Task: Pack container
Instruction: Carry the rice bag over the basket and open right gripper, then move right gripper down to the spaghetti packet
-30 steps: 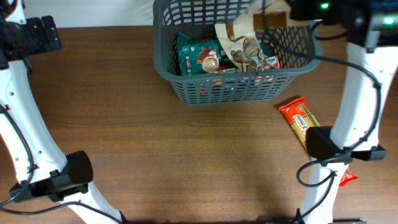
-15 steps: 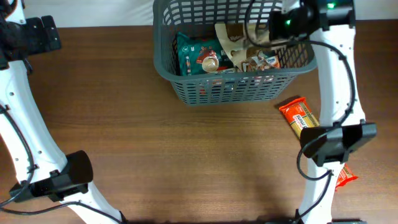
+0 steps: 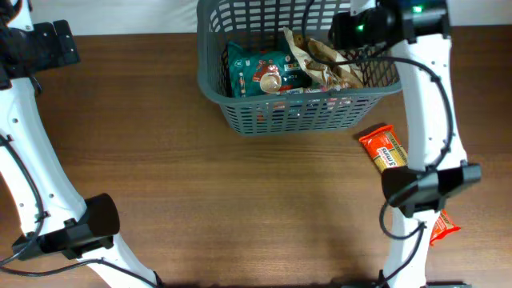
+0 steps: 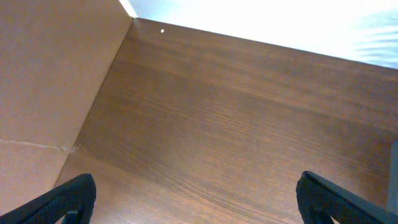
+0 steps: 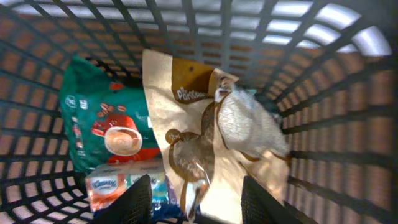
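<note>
My right claw (image 5: 196, 184) hangs inside the basket (image 3: 206, 78) with its two fingers apart and nothing pinched between them. Directly under it lies a beige packet (image 5: 186, 124), on top of a green packet (image 5: 99, 118) to its left. The basket stands at the far edge of the table (image 3: 240, 200), a little right of the middle.

Outside the basket, an orange bar (image 3: 386, 149) lies just near of its right corner. Its long axis runs slantwise from far-left to near-right. I judge that this bar is the next thing to pack, and the right arm is much nearer to it. My left claw (image 4: 196, 186) is spread wide and empty above bare wood at the far left.
</note>
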Controlling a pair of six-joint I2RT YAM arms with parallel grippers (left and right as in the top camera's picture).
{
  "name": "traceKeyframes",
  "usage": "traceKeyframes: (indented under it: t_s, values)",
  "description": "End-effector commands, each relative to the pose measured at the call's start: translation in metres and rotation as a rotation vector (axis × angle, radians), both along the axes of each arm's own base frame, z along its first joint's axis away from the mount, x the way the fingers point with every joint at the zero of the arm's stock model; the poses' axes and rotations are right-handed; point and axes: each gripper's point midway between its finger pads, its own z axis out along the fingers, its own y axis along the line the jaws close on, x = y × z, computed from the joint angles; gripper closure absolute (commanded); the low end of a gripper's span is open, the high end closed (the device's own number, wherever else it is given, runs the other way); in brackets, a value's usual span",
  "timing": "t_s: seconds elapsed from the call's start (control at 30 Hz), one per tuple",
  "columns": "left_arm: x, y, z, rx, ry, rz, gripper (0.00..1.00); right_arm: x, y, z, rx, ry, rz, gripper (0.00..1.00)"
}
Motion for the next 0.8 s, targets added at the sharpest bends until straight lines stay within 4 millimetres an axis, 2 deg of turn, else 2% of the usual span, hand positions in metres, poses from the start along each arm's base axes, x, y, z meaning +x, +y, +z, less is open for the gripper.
traceKeyframes:
  t_s: [0.0,0.1,0.2,0.3,0.43,0.6,0.67,0.73,0.77]
  values:
    - [0.000,0.002,-0.003,-0.008,0.005,0.016,0.01,-0.031,-0.018,0.082,-0.037,-0.188,-0.051,0.56]
    - [0.000,0.002,-0.003,-0.008,0.005,0.016,0.01,-0.052,-0.032,0.113,-0.113,-0.262,-0.057,0.56]
    - [0.000,0.002,-0.003,-0.008,0.005,0.016,0.01,-0.075,-0.044,0.133,-0.136,-0.294,-0.092,0.56]
    - [0.000,0.002,-0.003,-0.008,0.005,0.016,0.01,-0.093,-0.059,0.146,-0.137,-0.312,-0.123,0.59]
    - [0.000,0.002,-0.003,-0.008,0.005,0.016,0.01,-0.113,-0.089,0.159,-0.142,-0.332,-0.193,0.60]
    - [0.000,0.002,-0.003,-0.008,0.005,0.016,0.01,-0.156,-0.136,0.157,-0.163,-0.356,-0.318,0.60]
    - [0.000,0.002,-0.003,-0.008,0.005,0.016,0.01,-0.181,-0.156,0.147,-0.210,-0.376,-0.368,0.59]
    - [0.000,0.002,-0.003,-0.008,0.005,0.016,0.01,-0.201,-0.168,0.136,-0.253,-0.391,-0.411,0.58]
    - [0.000,0.003,-0.003,-0.008,0.005,0.016,0.01,-0.212,-0.173,0.129,-0.279,-0.394,-0.436,0.54]
